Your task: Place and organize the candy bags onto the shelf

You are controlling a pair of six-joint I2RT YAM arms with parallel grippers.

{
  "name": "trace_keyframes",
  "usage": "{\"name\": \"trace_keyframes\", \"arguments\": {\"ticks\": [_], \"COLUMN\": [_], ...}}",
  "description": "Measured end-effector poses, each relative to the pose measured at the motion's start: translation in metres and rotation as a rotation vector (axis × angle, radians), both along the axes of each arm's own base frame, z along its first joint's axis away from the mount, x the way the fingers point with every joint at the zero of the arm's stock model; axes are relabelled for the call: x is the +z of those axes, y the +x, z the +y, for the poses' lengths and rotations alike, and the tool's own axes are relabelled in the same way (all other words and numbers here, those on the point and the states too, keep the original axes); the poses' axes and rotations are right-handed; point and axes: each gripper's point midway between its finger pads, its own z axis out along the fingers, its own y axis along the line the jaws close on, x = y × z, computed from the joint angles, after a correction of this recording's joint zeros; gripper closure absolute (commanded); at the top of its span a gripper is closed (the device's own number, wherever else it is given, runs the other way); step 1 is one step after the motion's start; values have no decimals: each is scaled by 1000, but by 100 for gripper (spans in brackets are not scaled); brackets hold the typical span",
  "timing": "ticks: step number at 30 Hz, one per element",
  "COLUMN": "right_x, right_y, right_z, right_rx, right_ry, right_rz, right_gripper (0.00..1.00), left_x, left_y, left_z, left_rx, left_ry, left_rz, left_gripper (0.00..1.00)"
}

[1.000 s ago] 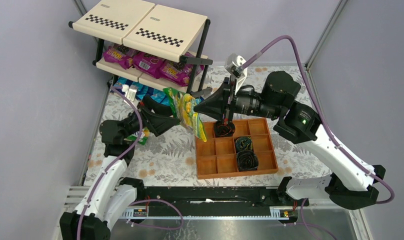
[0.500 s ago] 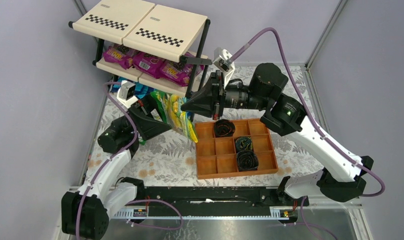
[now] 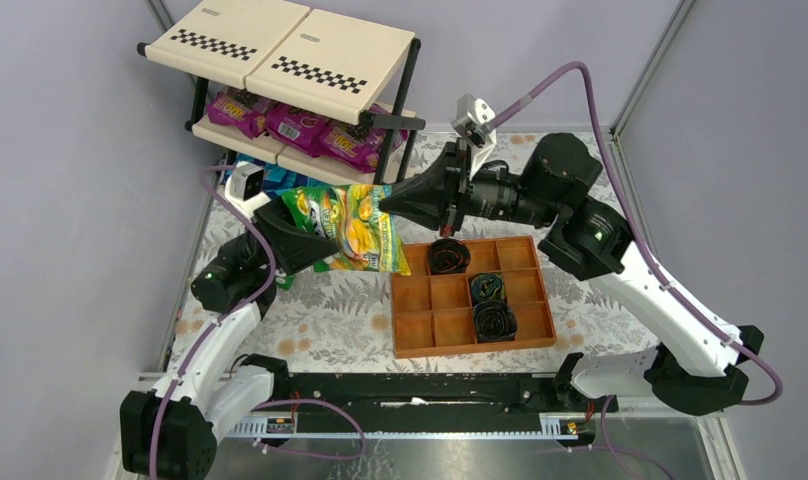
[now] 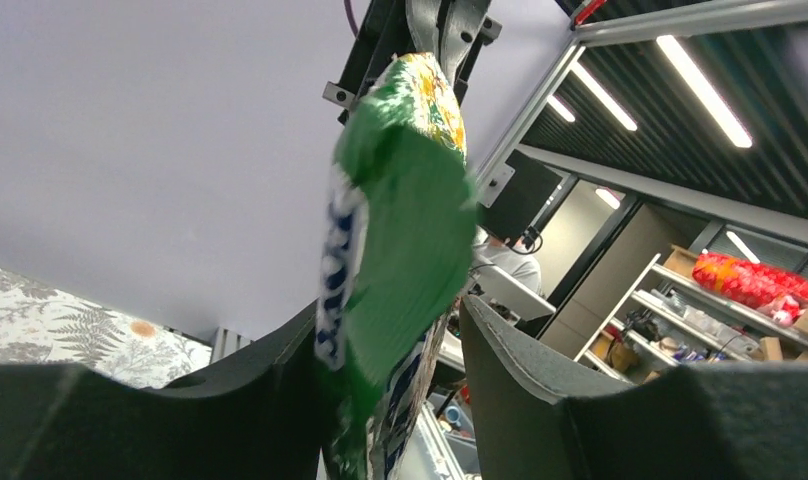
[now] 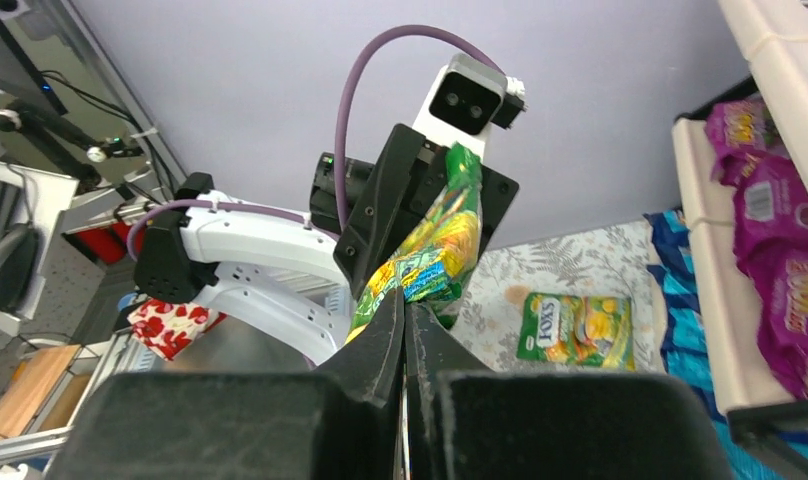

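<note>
Right jaws pinch the green-yellow candy bag (midair); left jaws are closing on it.

- A robotics lab test cell: lavender panels on aluminium posts wall in a fern-print tabletop.
- Robot arms stand on an aluminium rail at its near edge.
- Beyond the cell is an office-like room, with ceiling strip lights, a stocked storage rack, and a computer mouse on a desk.

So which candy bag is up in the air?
The green-yellow bag, held by the right gripper, with the left gripper closing on it; another green bag lies on the table, magenta bags on the shelf.
</note>
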Motion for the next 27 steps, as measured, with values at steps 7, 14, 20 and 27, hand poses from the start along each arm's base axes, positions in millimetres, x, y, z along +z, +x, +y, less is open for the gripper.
{"name": "trace_keyframes", "arguments": {"ticks": [7, 14, 20, 27], "right_x": [-17, -21, -26, -47], "right_y": [8, 19, 24, 38], "right_z": [-13, -12, -12, -17], "right_rx": [-80, -128, -154, -238], "right_ry": [-3, 16, 23, -11], "right_rz": [-5, -19, -30, -20], "right_gripper": [100, 100, 100, 97], "left_x": [-5, -4, -10, -25], "left_y": [7, 7, 13, 27], "left_z": [1, 1, 0, -3], "left_rx": [-5, -9, -4, -1], "left_ry": [-23, -27, -29, -14], "left_rz": [73, 84, 105, 168], "left_gripper": [46, 52, 66, 75]}}
